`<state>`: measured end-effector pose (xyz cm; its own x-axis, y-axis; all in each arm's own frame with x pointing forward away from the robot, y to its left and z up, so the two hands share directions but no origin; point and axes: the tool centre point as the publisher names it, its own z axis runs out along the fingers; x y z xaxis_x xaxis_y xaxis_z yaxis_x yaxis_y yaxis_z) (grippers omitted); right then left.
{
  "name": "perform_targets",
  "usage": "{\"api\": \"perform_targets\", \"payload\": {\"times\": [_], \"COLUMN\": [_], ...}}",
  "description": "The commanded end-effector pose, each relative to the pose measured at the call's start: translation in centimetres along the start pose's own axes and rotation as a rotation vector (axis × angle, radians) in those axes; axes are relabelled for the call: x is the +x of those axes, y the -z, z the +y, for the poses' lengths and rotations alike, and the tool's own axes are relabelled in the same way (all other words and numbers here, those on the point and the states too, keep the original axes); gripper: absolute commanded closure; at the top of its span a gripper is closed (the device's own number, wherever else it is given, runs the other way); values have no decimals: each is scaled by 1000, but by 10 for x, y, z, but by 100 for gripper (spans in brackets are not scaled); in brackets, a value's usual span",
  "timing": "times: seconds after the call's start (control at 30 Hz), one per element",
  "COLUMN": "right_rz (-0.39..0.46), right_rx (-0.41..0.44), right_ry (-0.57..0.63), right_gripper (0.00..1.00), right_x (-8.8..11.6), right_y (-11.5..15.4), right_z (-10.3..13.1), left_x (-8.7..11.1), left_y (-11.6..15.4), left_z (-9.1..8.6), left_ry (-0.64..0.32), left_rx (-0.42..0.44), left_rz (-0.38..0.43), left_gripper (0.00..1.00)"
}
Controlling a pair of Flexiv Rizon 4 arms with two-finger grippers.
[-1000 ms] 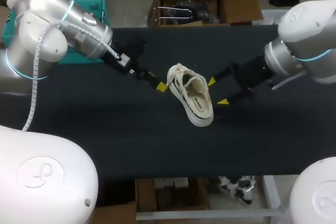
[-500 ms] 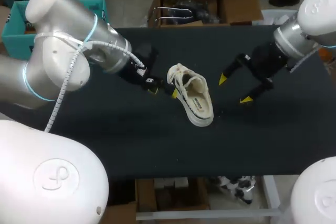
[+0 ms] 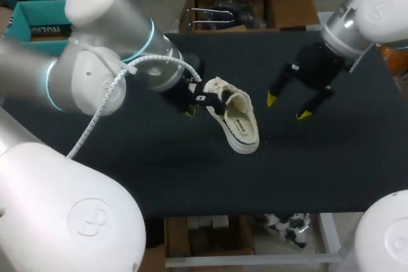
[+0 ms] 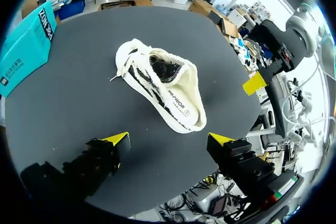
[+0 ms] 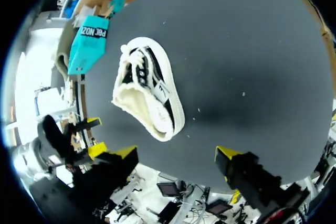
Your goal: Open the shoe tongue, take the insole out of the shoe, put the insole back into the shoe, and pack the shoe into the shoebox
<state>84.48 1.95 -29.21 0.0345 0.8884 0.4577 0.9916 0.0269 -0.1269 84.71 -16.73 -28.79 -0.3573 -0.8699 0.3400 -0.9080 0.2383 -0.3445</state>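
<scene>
A table (image 3: 191, 176) fills the scene, covered from left to right and from near edge to far edge by 1 matte black cloth that lies flat and smooth. 2 tiny pale specks (image 5: 243, 94) sit on the cloth a little right of its middle, near each other; what they are cannot be told.

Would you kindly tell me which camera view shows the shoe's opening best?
The left wrist view: the shoe lies large and unobstructed, its dark opening facing the camera. The head view shows it smaller; the right wrist view shows it smaller too, its opening less clear.
</scene>
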Motion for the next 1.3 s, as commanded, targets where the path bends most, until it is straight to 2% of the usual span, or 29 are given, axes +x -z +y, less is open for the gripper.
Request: {"api": "perform_targets", "payload": {"times": [0.03, 0.2, 0.27, 0.33, 0.4, 0.47, 0.6, 0.7, 0.73, 0.77, 0.8, 0.87, 0.93, 1.03, 1.13, 1.2, 1.27, 1.3], "right_rz": [-127, -230, -307, -345, -350, -350, -350, -350, -350, -350, -350, -350, -350, -350, -350, -350, -350, -350], "right_rx": [29, 28, 41, 16, 6, 6, 6, 6, 6, 6, 6, 6, 6, 6, 6, 6, 6, 6], "right_ry": [248, 437, 567, 682, 703, 703, 703, 703, 703, 703, 703, 703, 703, 703, 703, 703, 703, 703], "right_gripper": [0, 0, 0, 0, 0, 0, 0, 0, 0, 0, 0, 0, 0, 0, 0, 0, 0, 0], "right_x": [-7, -13, -15, -17, -19, -19, -19, -19, -19, -19, -19, -19, -19, -19, -19, -19, -19, -19], "right_y": [19, 29, 33, 33, 31, 31, 31, 31, 31, 31, 31, 31, 31, 31, 31, 31, 31, 31], "right_z": [-2, -6, -7, -12, -15, -15, -15, -15, -15, -15, -15, -15, -15, -15, -15, -15, -15, -15], "left_x": [2, -4, -4, -3, -1, 0, -1, -5, -6, -6, -6, -5, -6, -7, -7, -9, -9, -9], "left_y": [-29, -42, -49, -54, -57, -59, -65, -68, -68, -67, -68, -69, -72, -77, -82, -84, -85, -86], "left_z": [-13, -22, -24, -26, -27, -29, -34, -39, -41, -43, -44, -46, -49, -54, -56, -57, -58, -58], "left_ry": [199, 318, 342, 353, 376, 409, 443, 480, 489, 494, 505, 508, 522, 544, 551, 559, 566, 570], "left_rx": [-37, -59, -71, -72, -66, -76, -49, -38, -47, -46, -43, -54, -49, -61, -70, -74, -77, -78], "left_rz": [-312, -370, -392, -403, -419, -396, -450, -471, -457, -458, -465, -455, -466, -459, -462, -461, -456, -454], "left_gripper": [0, 0, 0, 0, 0, 0, 0, 0, 0, 8, 20, 50, 54, 67, 64, 67, 76, 90]}}
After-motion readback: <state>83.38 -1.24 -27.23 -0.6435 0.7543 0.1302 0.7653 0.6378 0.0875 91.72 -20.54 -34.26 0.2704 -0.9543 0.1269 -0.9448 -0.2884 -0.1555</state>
